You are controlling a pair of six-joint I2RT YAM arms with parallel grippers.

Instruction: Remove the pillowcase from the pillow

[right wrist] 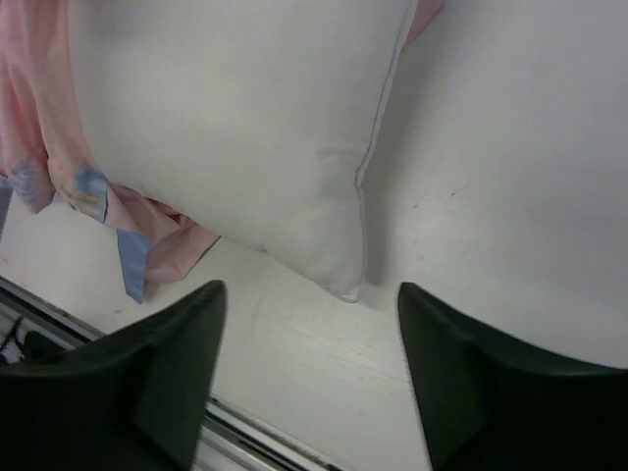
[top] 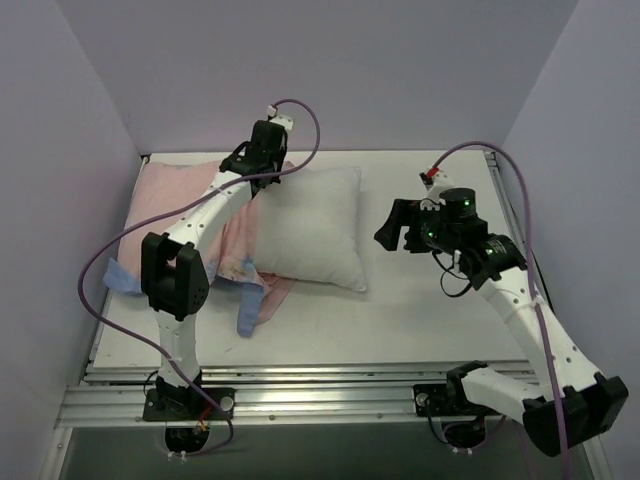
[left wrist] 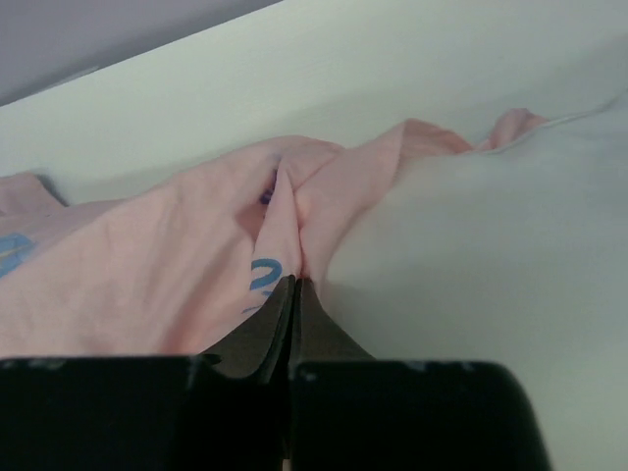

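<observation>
The white pillow (top: 305, 228) lies mid-table, its right part bare. The pillowcase (top: 165, 205), pale pink inside out with blue edges, lies bunched over the pillow's left end and spreads to the left. My left gripper (top: 272, 160) is at the pillow's far left corner, shut on a fold of the pink pillowcase (left wrist: 285, 221); the pillow (left wrist: 491, 255) lies to its right. My right gripper (top: 397, 228) hovers open and empty just right of the pillow. In the right wrist view its fingers (right wrist: 177, 363) frame the pillow's near right corner (right wrist: 285, 147); the pillowcase (right wrist: 59, 147) hangs at the left.
A blue strip of the pillowcase (top: 247, 305) trails toward the near edge. Purple walls (top: 300, 70) close the back and sides. A metal rail (top: 320, 385) runs along the table's near edge.
</observation>
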